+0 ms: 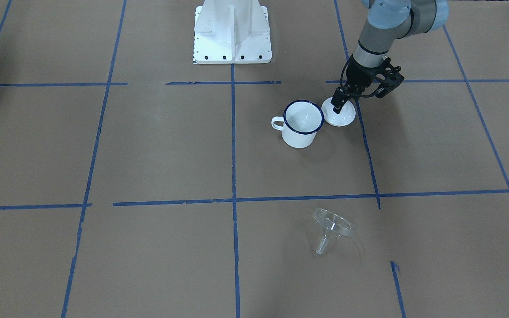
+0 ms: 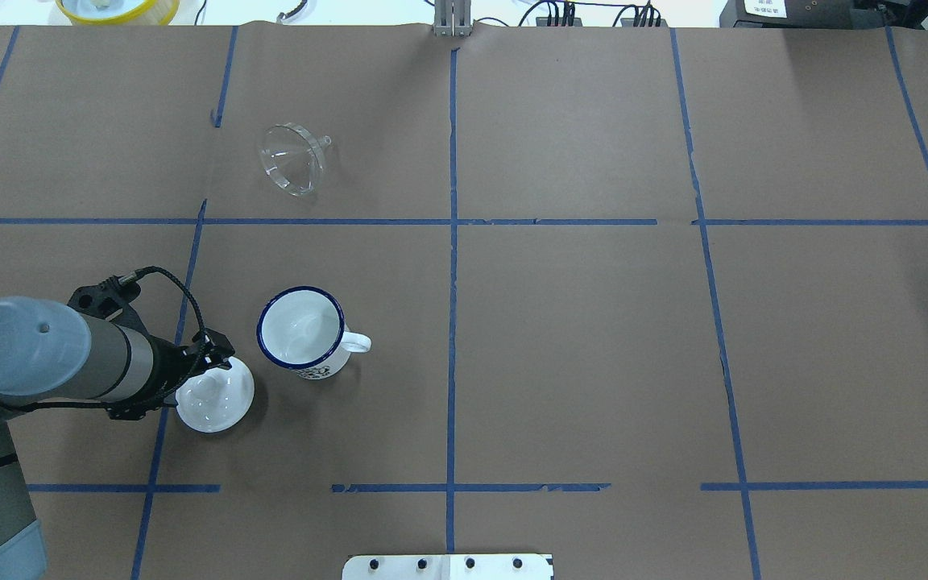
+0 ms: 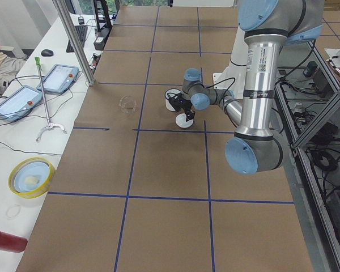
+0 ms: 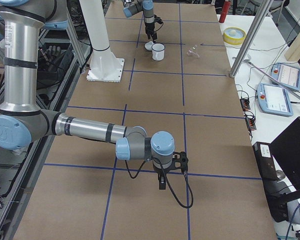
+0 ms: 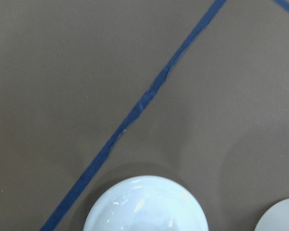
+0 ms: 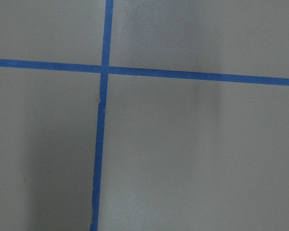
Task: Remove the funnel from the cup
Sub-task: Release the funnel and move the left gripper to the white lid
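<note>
The clear plastic funnel (image 1: pixel 332 227) lies on its side on the brown paper, well away from the cup, and also shows in the overhead view (image 2: pixel 293 159). The white enamel cup (image 1: pixel 301 126) with a dark blue rim stands upright and empty (image 2: pixel 301 332). My left gripper (image 1: pixel 337 105) hovers just above a round white dish that lies beside the cup. Its fingers are almost fully open and hold nothing. My right gripper (image 4: pixel 162 181) shows only in the exterior right view, low over the table; I cannot tell whether it is open or shut.
The robot's white base plate (image 1: pixel 232 33) stands at the table's near edge. Blue tape lines (image 2: pixel 452 242) divide the brown paper into squares. A yellow-rimmed bowl (image 4: pixel 233 35) and tablets (image 3: pixel 17 101) sit on the side bench beyond the table.
</note>
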`<act>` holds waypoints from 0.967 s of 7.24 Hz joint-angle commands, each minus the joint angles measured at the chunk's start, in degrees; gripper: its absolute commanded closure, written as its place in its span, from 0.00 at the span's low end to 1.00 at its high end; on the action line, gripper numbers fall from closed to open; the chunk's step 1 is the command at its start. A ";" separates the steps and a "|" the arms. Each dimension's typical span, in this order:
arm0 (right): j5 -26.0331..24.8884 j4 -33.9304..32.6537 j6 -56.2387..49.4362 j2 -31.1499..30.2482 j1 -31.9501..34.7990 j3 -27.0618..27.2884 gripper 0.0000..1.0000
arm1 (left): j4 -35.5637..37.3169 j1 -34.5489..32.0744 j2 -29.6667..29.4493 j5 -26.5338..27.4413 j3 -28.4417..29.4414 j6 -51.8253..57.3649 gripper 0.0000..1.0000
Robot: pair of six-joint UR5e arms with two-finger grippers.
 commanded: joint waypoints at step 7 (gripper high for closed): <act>0.00 0.00 0.00 0.00 0.00 0.09 0.00 | 1.08 0.51 0.04 -0.15 -2.43 -2.73 1.00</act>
